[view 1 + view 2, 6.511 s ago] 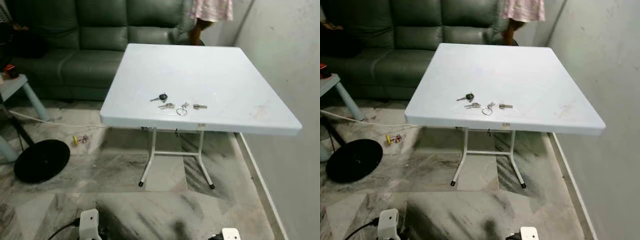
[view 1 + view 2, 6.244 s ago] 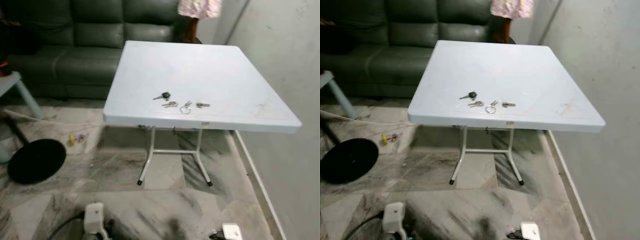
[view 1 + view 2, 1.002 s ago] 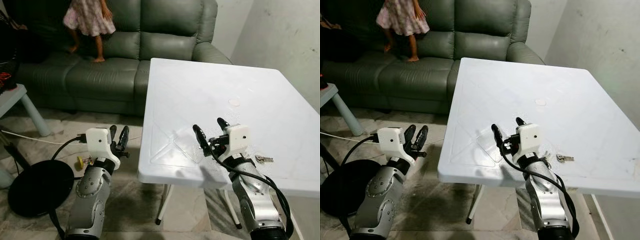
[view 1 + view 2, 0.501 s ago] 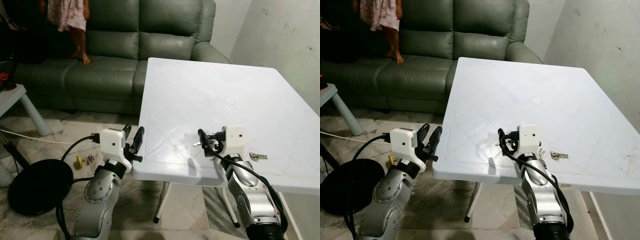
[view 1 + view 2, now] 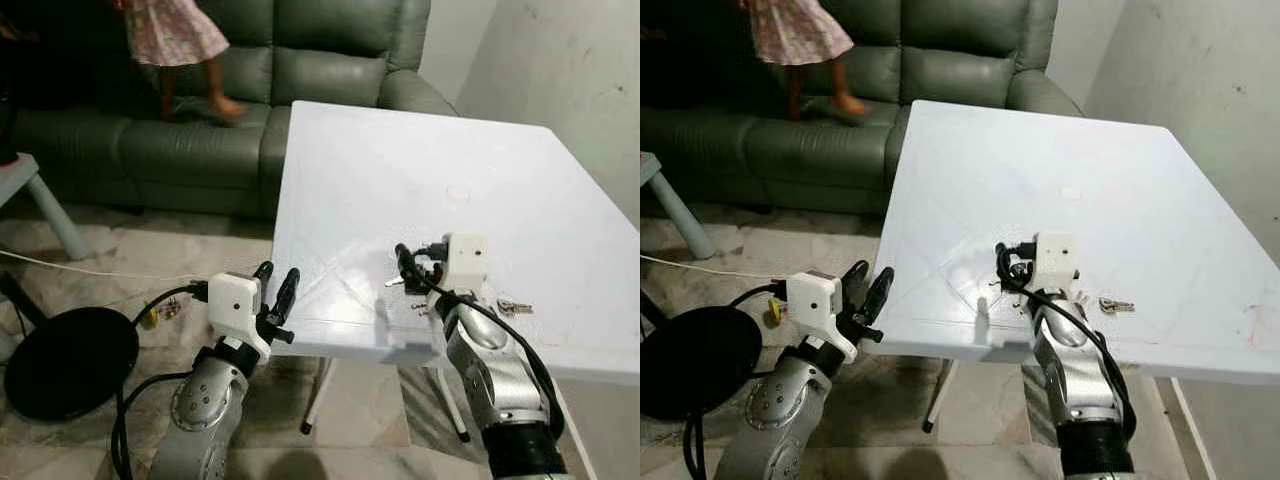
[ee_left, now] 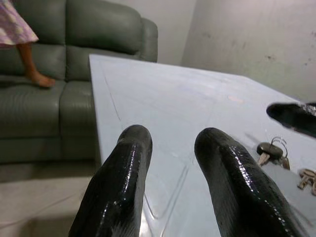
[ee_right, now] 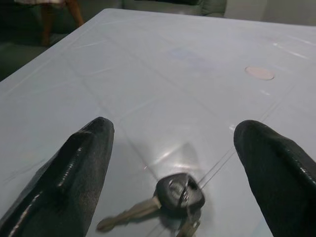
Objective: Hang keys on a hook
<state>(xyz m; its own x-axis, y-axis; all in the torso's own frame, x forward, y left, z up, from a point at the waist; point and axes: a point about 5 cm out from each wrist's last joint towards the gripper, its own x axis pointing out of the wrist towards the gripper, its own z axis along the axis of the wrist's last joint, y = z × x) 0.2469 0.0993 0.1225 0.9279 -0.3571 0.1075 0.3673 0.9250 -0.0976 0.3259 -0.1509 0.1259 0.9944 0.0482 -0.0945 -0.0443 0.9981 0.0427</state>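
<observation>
The right pincer (image 7: 173, 163) hovers low over the white desk (image 5: 400, 180), fingers spread wide around the black-headed key (image 7: 178, 191) of the keys lying near the front edge. It should drop straight down and close on that head. The left pincer (image 5: 277, 297) waits open beside the desk's edge.

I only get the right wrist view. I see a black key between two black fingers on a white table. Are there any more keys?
Observer: Yes. Besides the black-headed key in front of the open right tool, a small silver key lies on the table, to the robot's right of that arm.
Operator: Where's the other arm?
Observer: The left tool, open, sits just off the table's near left edge, above the floor.
Operator: What's down on the floor?
Observer: A black round disc lies on the floor to the robot's left.
</observation>
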